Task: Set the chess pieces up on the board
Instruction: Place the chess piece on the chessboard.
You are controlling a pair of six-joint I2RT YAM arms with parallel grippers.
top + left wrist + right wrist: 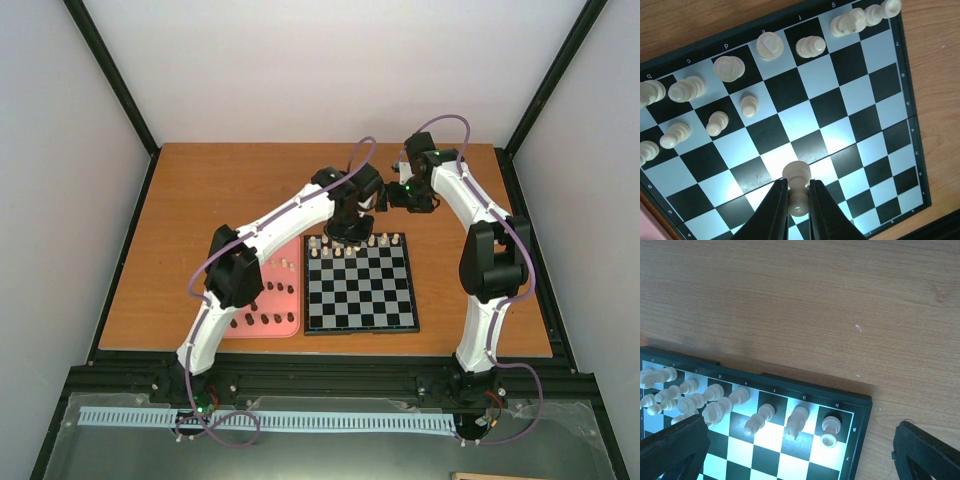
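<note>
You had dark pieces (264, 320) on the pink tray (292, 306), left of the board (365, 300). Your left gripper (799, 189) was clamped on a cream pawn (796, 172) over the board. Right gripper (800, 440) gaped wide beyond its far edge, empty.

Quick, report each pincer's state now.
Left pincer: closed on a cream pawn.
Right pincer: open, holding nothing.

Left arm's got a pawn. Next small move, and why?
Probably carry the pawn to the empty square beside the last pawn in the second row, then lower it. The left gripper is shut on it over the board. Pawns line that row up to there, and the next square along is bare.
</note>
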